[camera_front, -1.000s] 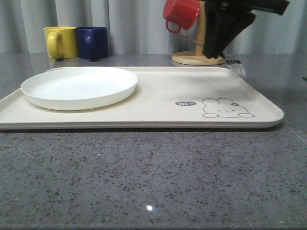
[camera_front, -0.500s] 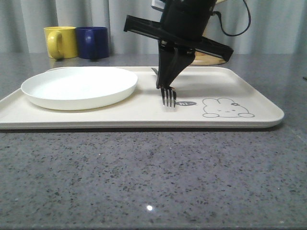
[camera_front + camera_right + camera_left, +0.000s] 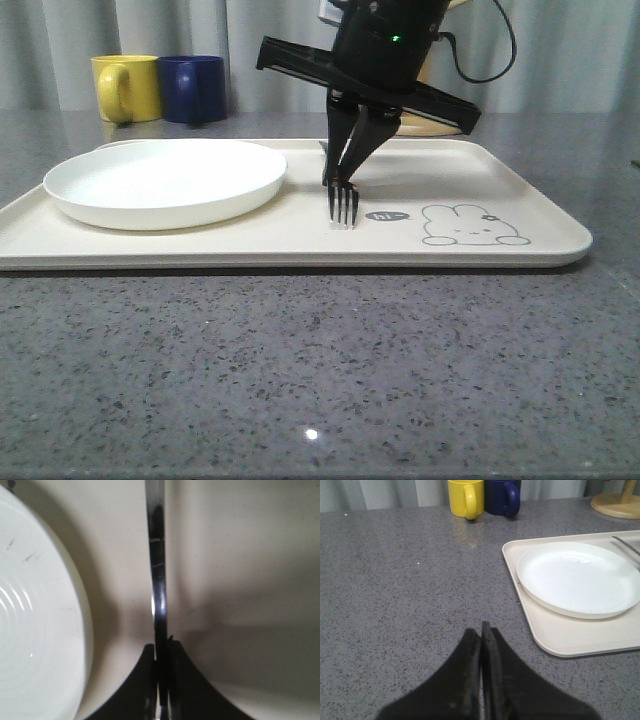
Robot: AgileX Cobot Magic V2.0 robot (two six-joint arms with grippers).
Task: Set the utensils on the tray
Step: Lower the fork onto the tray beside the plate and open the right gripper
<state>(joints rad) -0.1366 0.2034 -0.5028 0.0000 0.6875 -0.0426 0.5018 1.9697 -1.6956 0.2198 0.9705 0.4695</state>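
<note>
The right claw (image 3: 343,180), clamped on the fork (image 3: 344,203), lowers its tines toward bare tray (image 3: 300,245) beside the plate (image 3: 165,182), apparently touching; the left claw (image 3: 481,635) idles shut over the table (image 3: 395,580).

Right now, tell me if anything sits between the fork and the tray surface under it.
Nothing visible does. The right gripper holds the fork tines-down over a bare stretch of the tray, between the white plate and the bunny drawing. The plate lies beside the fork, not beneath it.
</note>
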